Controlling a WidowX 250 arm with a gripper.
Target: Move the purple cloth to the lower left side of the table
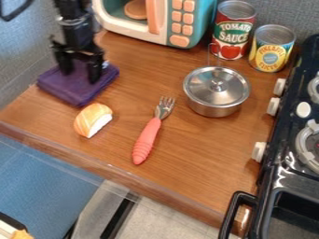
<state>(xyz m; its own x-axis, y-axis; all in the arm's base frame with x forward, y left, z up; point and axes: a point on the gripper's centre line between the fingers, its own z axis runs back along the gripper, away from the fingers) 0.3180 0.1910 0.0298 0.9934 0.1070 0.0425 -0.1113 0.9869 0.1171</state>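
At the upper left of the camera view, the black gripper (79, 77) hangs down over the purple cloth (78, 91). Its two fingers are spread apart, and both tips are over the cloth; whether they touch it I cannot tell. The cloth is folded into a flat, thick square and lies near the left edge of the wooden table (112, 151). Part of its back side is hidden behind the gripper.
Just below the cloth lies an orange and white sushi piece (93, 120). A fork (148, 135) and a lidded metal pot (216, 91) are further right. A toy microwave (181, 23) and two cans (233, 32) stand behind, with a stove (293, 172) along the right.
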